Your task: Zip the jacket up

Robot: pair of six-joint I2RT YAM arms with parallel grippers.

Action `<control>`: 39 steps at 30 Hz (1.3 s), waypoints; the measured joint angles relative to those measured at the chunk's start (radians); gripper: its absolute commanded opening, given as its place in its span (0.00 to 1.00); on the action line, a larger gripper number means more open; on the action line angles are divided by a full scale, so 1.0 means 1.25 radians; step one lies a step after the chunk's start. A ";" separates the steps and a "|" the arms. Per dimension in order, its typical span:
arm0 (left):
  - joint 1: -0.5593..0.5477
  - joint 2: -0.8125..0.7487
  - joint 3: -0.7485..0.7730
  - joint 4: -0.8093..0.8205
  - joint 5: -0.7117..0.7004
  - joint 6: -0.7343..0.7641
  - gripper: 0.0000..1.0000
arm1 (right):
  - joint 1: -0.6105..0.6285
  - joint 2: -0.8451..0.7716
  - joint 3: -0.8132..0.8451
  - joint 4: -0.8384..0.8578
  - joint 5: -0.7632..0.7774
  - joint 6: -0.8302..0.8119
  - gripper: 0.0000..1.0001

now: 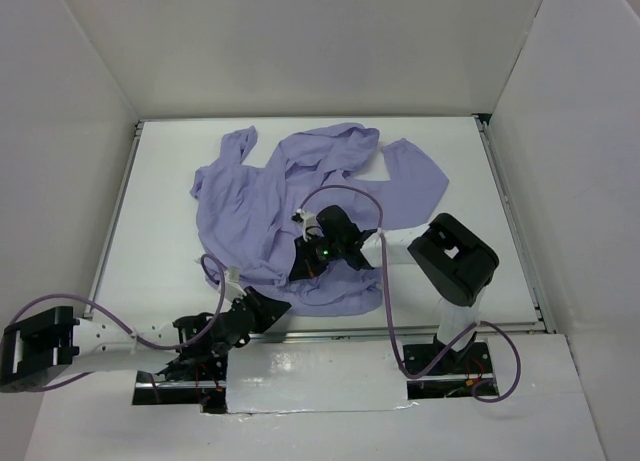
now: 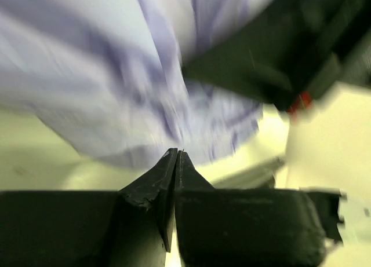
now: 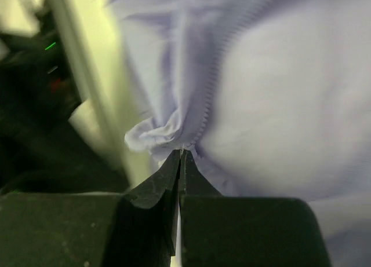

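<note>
Jacket (image 1: 262, 206) lies crumpled. Your right hand (image 3: 182, 154) is clamped on fabric by the zipper (image 3: 215, 76), and your left hand (image 2: 177, 155) is pressed together. A tug could slip that thin pinch.

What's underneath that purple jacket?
The white table shows all round the jacket, so the jacket lies on it. Anything else beneath is hidden by the fabric.

Blurred jacket (image 2: 116, 76) just beyond jaws pressed together
</note>
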 measured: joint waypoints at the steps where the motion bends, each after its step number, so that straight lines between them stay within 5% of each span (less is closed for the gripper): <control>1: -0.011 -0.004 0.000 0.001 0.005 -0.002 0.00 | -0.003 0.000 0.002 -0.001 0.033 -0.005 0.00; 8: -0.038 -0.011 0.000 -0.005 0.015 -0.022 0.00 | -0.008 -0.001 0.007 0.001 0.169 -0.021 0.00; 16: -0.042 -0.009 0.000 -0.103 0.014 -0.045 0.00 | -0.005 -0.008 0.005 0.021 0.087 -0.027 0.00; 27: -0.043 -0.166 0.001 -0.291 -0.012 -0.081 0.37 | 0.083 -0.096 -0.049 0.093 0.041 0.005 0.00; 39: -0.043 -0.350 0.001 -0.356 -0.065 -0.084 0.41 | 0.155 -0.095 -0.106 0.175 0.190 0.118 0.00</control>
